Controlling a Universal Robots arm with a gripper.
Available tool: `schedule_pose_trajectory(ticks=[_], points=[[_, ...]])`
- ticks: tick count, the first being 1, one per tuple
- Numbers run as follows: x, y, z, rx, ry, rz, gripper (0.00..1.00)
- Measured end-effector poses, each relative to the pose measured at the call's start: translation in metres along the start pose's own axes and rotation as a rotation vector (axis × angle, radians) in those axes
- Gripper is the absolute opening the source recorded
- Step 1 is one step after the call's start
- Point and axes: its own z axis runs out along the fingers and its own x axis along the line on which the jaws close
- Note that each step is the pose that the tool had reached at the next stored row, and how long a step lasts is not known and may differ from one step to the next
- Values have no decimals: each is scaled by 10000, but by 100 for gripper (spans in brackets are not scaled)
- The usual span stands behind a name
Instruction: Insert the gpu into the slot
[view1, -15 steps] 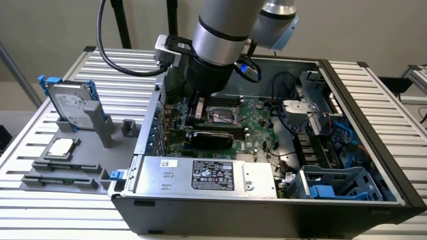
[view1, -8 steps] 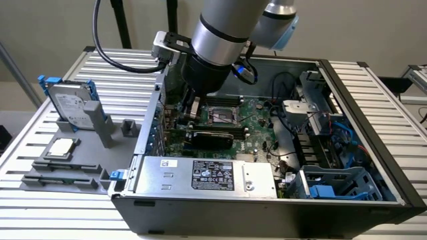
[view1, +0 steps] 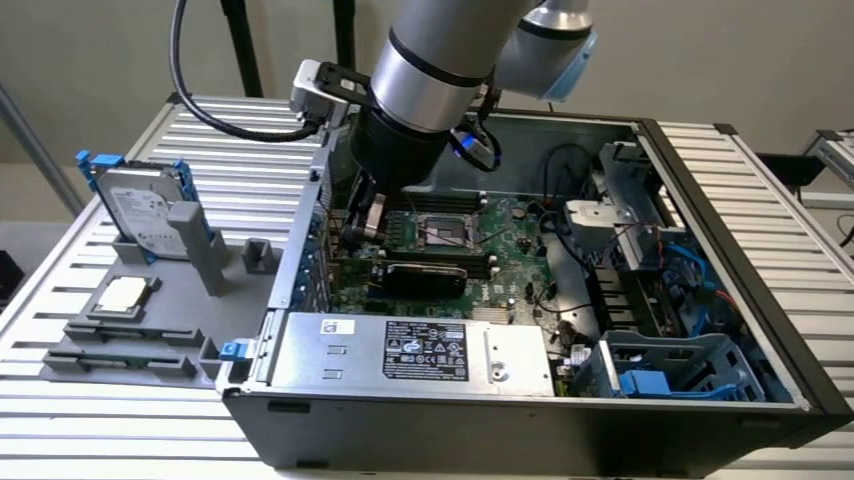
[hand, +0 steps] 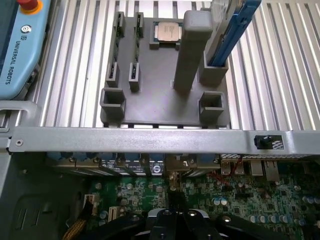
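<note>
The words "UNIVERSAL ROBOTS" are printed in dark capitals on the blue-grey teach pendant (hand: 17, 47) lying on the tabletop (hand: 75, 60). The white-and-black label (view1: 424, 350) on the silver power supply box (view1: 400, 352) carries dense print and symbols, none of them legible.
</note>
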Motion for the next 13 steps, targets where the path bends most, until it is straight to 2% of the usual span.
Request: schedule_pose_trajectory(ticks=[5,8,10,13], points=[[0,20,14,-238,77,24,11],[1,25,19,-372,173,60,11],[1,24,22,-411,252,92,11],[0,22,29,-427,408,151,11]])
